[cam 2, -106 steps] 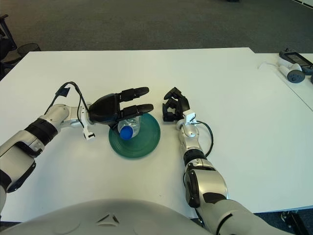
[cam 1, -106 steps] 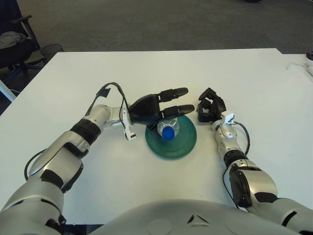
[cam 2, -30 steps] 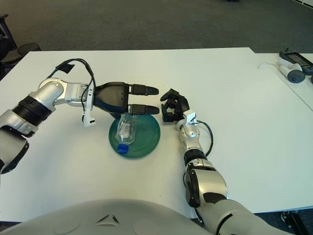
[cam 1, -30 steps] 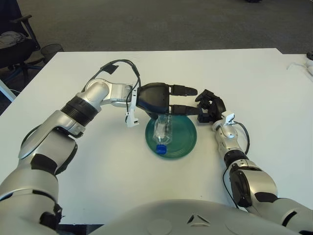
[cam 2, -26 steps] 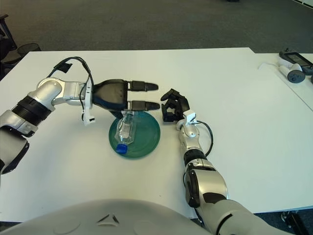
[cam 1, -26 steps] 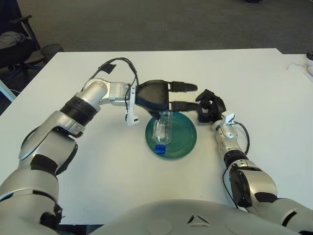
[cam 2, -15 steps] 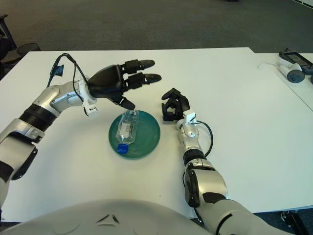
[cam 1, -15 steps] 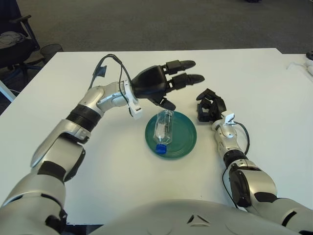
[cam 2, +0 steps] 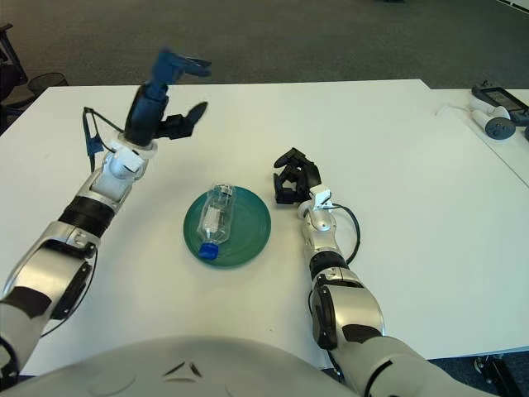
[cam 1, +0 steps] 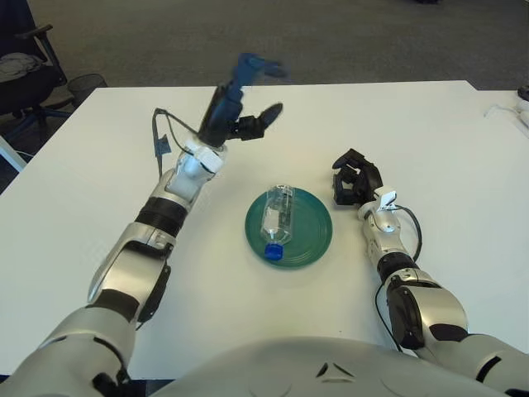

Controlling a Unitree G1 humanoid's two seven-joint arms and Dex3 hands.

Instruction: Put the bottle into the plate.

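Note:
A clear plastic bottle (cam 1: 276,217) with a blue cap lies on its side in the green plate (cam 1: 312,238), cap toward me. My left hand (cam 1: 245,98) is raised high above the table, behind and to the left of the plate, with its fingers partly closed and nothing in them. Just right of the plate's far rim shows my right hand (cam 1: 354,183), its fingers curled and holding nothing.
A white and grey device (cam 2: 492,112) with a cable lies at the table's far right edge. A chair (cam 1: 21,70) and a wire bin (cam 1: 87,84) stand on the floor beyond the table's left corner.
My left hand let go of the bottle, which now lies in the plate. The hand then partly closed and rose up and back to the left. The right hand has not moved.

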